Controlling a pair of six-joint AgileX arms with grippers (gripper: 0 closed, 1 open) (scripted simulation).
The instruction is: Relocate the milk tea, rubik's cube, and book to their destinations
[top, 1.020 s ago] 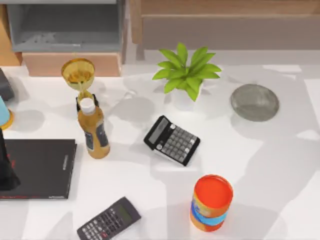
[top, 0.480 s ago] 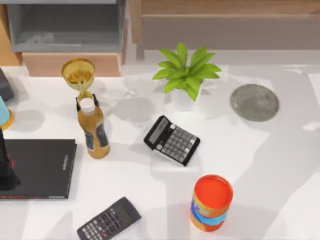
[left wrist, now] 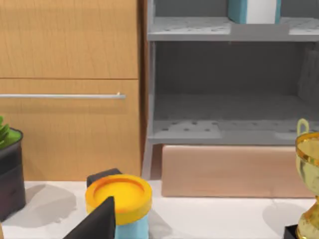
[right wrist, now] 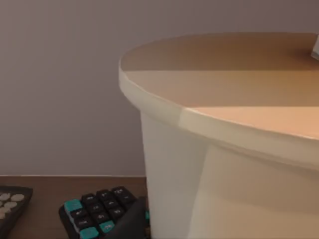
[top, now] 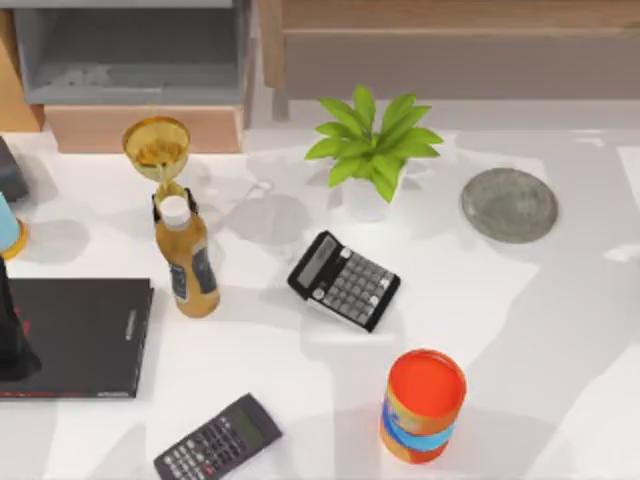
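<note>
Left tool (left wrist: 97, 221): matte black, flat angular finger; no markings.

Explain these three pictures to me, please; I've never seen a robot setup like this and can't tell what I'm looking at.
This is a simulated pair of AgileX arms working at a white table. One picture looks down at a slant from above; the other two come from cameras on each arm's wrist.

From above you see an amber bottle, a gold trophy, a potted plant, two calculators, an orange-and-blue can, a grey plate and a thin black book.

The left wrist camera faces a grey shelf and wooden cabinet, with a yellow-lidded blue container close by. The right wrist camera sits very near a pale cup with a tan lid, beside a dark keypad.

Whether anything is held can't be told.
</note>
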